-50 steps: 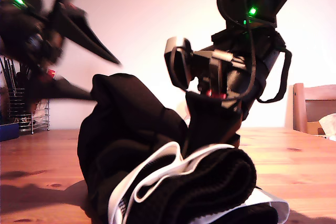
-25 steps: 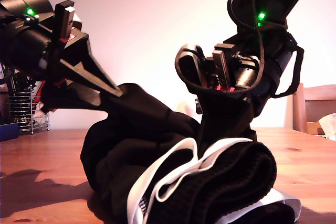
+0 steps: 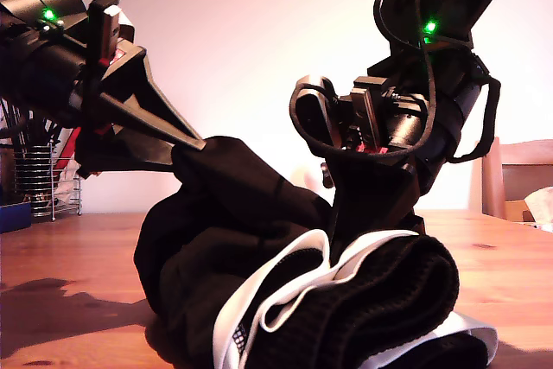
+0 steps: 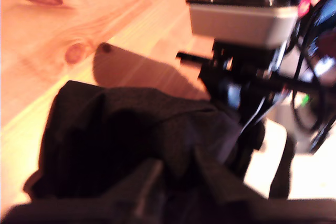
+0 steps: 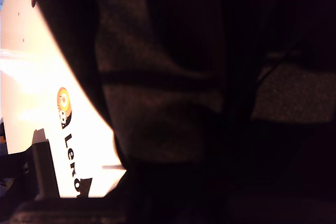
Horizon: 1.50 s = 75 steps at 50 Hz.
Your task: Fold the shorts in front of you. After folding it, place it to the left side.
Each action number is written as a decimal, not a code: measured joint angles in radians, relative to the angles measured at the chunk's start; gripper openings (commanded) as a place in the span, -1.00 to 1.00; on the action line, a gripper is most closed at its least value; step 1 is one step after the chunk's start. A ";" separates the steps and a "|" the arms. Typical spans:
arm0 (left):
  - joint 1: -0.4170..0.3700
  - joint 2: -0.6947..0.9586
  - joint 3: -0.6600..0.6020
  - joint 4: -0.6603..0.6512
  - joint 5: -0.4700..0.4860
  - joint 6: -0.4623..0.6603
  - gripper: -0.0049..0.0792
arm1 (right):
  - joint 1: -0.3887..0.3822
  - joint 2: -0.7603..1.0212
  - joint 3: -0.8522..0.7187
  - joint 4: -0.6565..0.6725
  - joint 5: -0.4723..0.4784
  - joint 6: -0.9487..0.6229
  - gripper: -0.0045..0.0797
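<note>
Black shorts bunched on wooden table (white trim) | both grippers gripping fabric

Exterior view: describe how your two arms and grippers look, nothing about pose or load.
Both arms are matte black. The arm at the exterior view's left has a green light, red accents and a long tapered gripper. The arm at the exterior view's right has a green light, looping black cables, a strap and a red spot.

shorts are soft matt black cloth, with a chunky ribbed waistband and smooth white trim; table is warm knotty wood with a slight sheen, arms look like matt black plastic, and the wire rack is shiny metal
</note>
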 measured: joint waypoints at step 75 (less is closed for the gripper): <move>-0.096 -0.132 0.003 -0.146 -0.307 0.261 0.08 | -0.012 0.001 0.000 0.027 0.021 0.000 -0.92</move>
